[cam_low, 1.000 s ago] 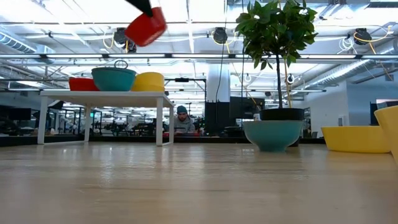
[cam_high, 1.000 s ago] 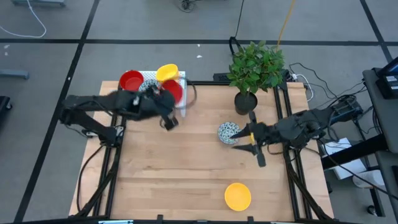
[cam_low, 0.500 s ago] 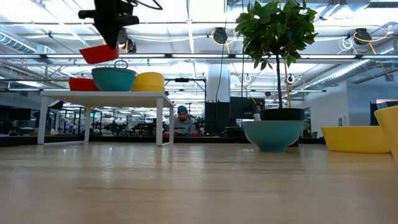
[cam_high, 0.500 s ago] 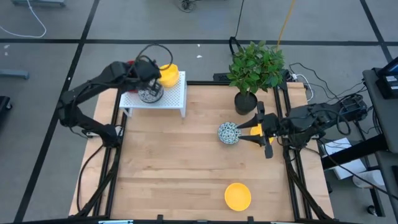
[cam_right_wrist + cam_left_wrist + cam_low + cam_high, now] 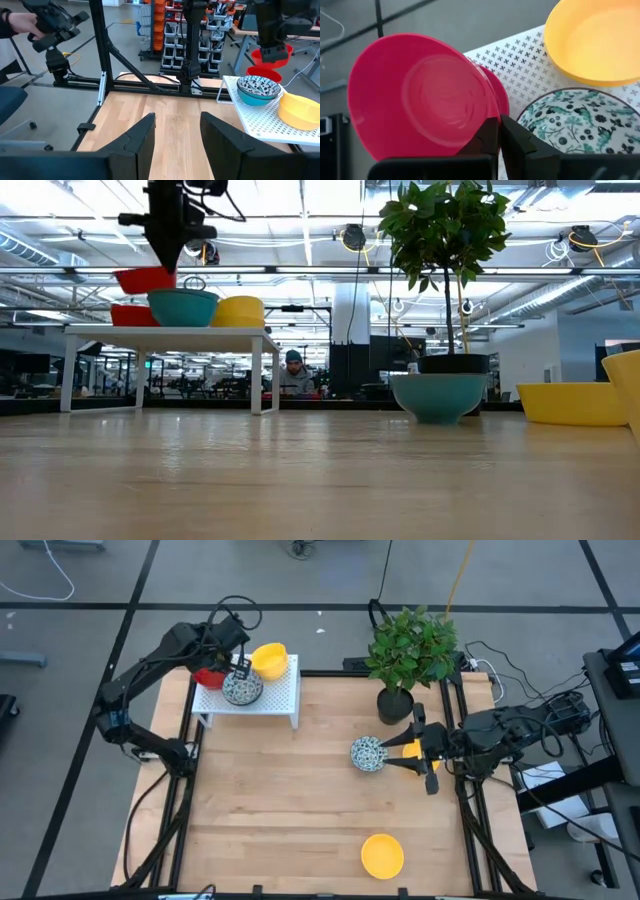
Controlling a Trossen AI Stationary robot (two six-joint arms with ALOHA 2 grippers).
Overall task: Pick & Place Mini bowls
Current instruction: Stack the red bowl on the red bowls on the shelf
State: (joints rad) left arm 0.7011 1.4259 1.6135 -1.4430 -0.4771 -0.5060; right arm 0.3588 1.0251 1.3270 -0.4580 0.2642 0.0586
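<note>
My left gripper (image 5: 229, 664) hangs over the white perforated stand (image 5: 282, 698) at the table's far left and is shut on a red mini bowl (image 5: 420, 95). A second red bowl (image 5: 128, 315) rests on the stand just below it. Beside that one sit a speckled bowl (image 5: 242, 688) and a yellow bowl (image 5: 268, 659). My right gripper (image 5: 404, 754) is open at the table's right side, next to another speckled bowl (image 5: 367, 753) that rests on the table. One more yellow bowl (image 5: 382, 855) lies near the near edge. My left gripper pinches the red bowl's rim (image 5: 492, 122), one finger (image 5: 487, 142) inside the bowl and the other outside it. The fingers come from above, pointing down. The bowl (image 5: 145, 279) is lifted clear, almost level, a short way above the red bowl on the stand.
A green plant in a black pot (image 5: 395, 702) stands at the far right of the table, close to my right arm. The wooden top (image 5: 290, 810) is bare between the stand and the near yellow bowl. A person (image 5: 15, 22) shows in the room beyond the table.
My left gripper has carried the red bowl toward the table's far left, from over the stand's right end to above the stand's red bowl, and has come down toward it. My right gripper has turned a little beside the speckled bowl.
</note>
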